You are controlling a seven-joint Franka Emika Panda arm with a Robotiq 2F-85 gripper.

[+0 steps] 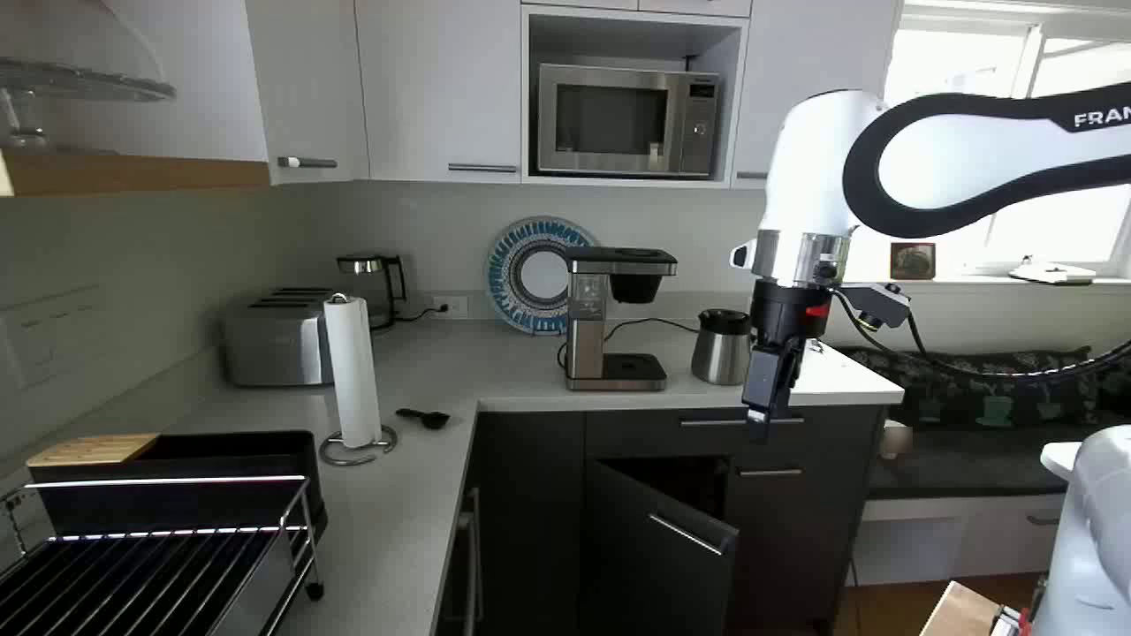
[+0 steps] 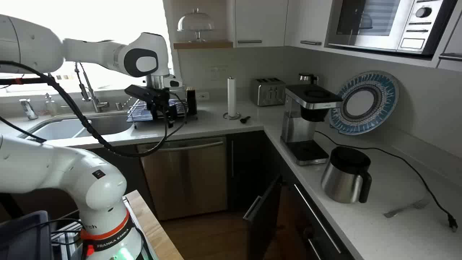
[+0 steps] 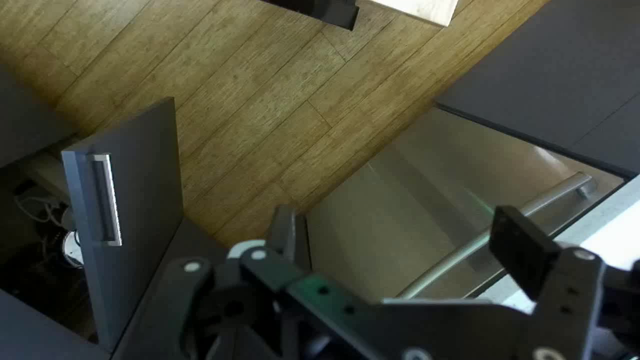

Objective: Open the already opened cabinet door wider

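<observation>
You have the hand (image 1: 763,412) hanging midair, fingers (image 3: 520,250) spread w/ a wide gap b/w, apart from the dark cabinet door (image 1: 658,565), ajar below the worktop (image 1: 521,371) nr the coffee maker (image 1: 587,327).

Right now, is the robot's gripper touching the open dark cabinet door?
Apart. In an exterior view, the gripper hangs higher than the cabinet door, with the steel appliance front showing plainly between them.

Downward wrist view, counter (image 1: 393,503) in both exterior views
</observation>
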